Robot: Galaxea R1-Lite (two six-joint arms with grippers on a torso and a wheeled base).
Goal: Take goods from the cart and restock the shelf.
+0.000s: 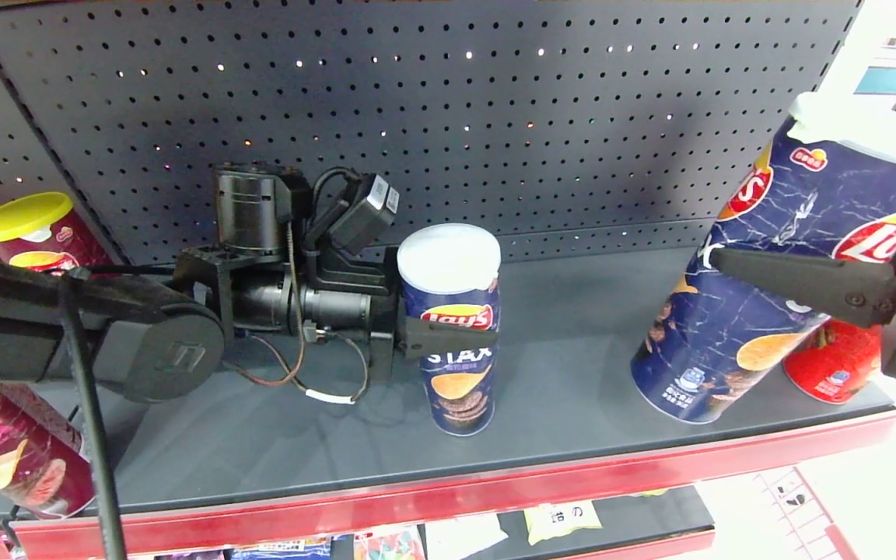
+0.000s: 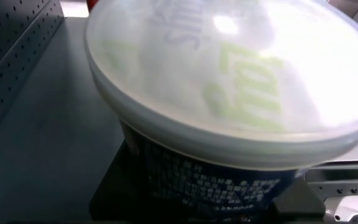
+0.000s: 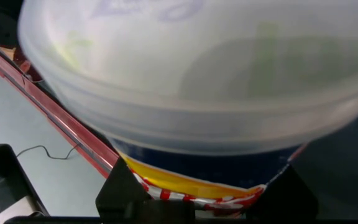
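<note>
An upright blue can (image 1: 460, 393) of crisps is stood on the grey deck of the shelf (image 1: 588, 365), about midway along it and well apart from the goods at either end. It is clasped around its upper half by the left gripper (image 1: 448, 338), whose fingers are closed against the wall just below the translucent plastic lid (image 2: 229, 81). A second, tilted blue can (image 1: 736, 342) is held in the same way by the right gripper (image 1: 736, 264) at the right end of the shelf. It leans with its top outward, just in front of a red can (image 1: 833, 369). Whether its lower rim is already touching the deck cannot be told. A maroon can (image 1: 32, 229) with a yellow lid is seen at the far left, against the pegboard (image 1: 495, 117). Such tubes are judged to be light, stiff along their length but easily dented when squeezed, and smooth enough to slip – so a moderate grip on the cardboard wall is called for, never on the lid, which would pop off. Being tall and narrow, each can is easily toppled. The tilted one should be brought upright and seated flat before it is released.
</note>
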